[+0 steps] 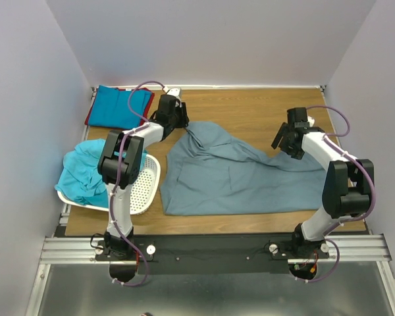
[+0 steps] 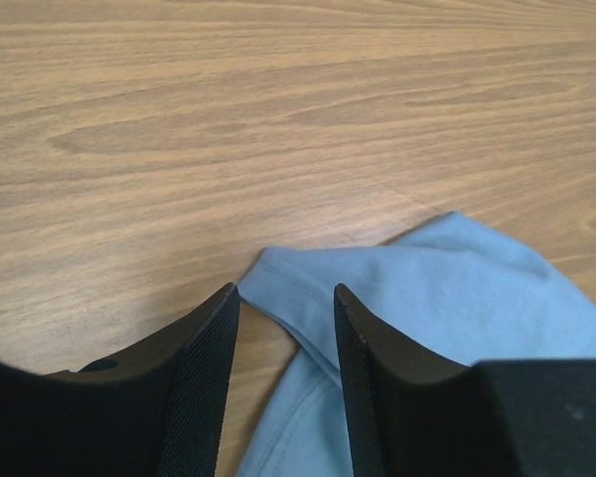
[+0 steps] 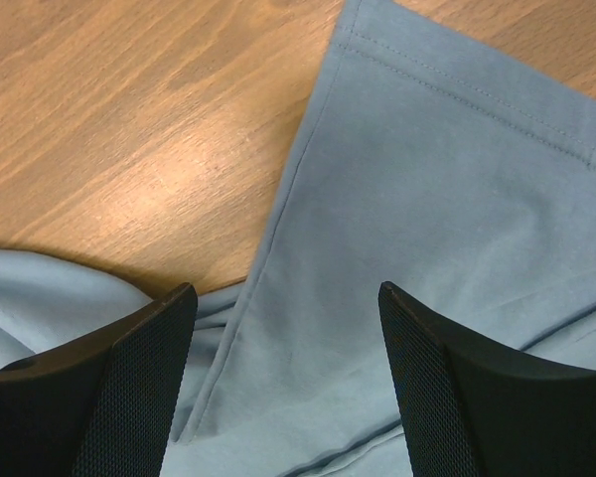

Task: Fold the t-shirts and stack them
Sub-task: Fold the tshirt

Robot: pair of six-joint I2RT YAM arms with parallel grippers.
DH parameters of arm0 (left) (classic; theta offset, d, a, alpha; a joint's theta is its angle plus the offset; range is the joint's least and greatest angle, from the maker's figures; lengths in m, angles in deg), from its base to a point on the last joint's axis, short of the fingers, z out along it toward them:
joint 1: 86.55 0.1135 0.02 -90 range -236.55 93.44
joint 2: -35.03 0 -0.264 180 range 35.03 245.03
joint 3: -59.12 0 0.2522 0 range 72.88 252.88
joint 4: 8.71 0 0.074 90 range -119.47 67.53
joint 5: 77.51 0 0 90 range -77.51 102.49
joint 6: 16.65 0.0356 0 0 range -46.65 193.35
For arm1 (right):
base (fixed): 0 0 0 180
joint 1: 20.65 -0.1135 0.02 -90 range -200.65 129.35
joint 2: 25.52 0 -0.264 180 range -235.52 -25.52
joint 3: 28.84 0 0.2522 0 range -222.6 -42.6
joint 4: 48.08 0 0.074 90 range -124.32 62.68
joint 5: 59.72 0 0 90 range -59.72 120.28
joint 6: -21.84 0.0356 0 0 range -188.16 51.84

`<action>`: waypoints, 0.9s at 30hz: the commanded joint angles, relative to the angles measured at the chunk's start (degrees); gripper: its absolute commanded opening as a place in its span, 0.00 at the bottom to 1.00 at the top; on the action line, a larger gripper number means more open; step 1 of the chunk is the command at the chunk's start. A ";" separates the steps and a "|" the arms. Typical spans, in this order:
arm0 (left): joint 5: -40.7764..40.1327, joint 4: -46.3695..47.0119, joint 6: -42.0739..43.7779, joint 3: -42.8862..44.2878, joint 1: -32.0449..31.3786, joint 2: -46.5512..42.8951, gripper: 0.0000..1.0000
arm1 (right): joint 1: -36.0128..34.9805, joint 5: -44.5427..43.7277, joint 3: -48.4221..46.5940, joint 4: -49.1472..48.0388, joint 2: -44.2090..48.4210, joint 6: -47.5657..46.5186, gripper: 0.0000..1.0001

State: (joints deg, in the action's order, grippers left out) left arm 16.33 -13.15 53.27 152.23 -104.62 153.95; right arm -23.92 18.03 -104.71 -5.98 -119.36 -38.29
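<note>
left claw [image 2: 284,291], right claw [image 3: 284,288] agape over grey-blue shirt [image 1: 237,179]

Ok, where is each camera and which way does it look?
Top: above and behind the arms, looking down at the table; left tool and right tool show.
Left wrist: on the left arm, facing a corner of the grey-blue shirt; its fingers show.
Right wrist: on the right arm, facing that shirt's stitched edge; its fingers show.
All three see that shirt.
</note>
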 commanded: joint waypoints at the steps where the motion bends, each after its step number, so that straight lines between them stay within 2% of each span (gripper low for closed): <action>1: -2.95 -3.61 2.06 2.82 0.22 2.29 0.50 | 0.72 -0.14 1.46 -0.56 1.56 -0.78 0.81; 8: -7.79 -8.27 4.43 6.52 0.22 5.28 0.50 | 1.25 0.65 3.13 -1.35 2.17 -0.60 0.81; 21: -9.29 -10.45 5.57 8.54 -1.01 6.60 0.47 | 2.13 1.53 4.36 -2.23 2.26 -0.34 0.82; 27: -7.00 -9.59 4.96 7.84 -1.18 6.07 0.47 | 2.30 2.05 4.98 -2.67 2.26 -0.60 0.81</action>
State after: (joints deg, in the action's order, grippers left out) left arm 9.03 -22.22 57.75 159.44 -105.43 159.70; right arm -22.02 19.21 -100.81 -7.69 -118.69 -38.29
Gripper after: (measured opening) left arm 0.469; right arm 0.814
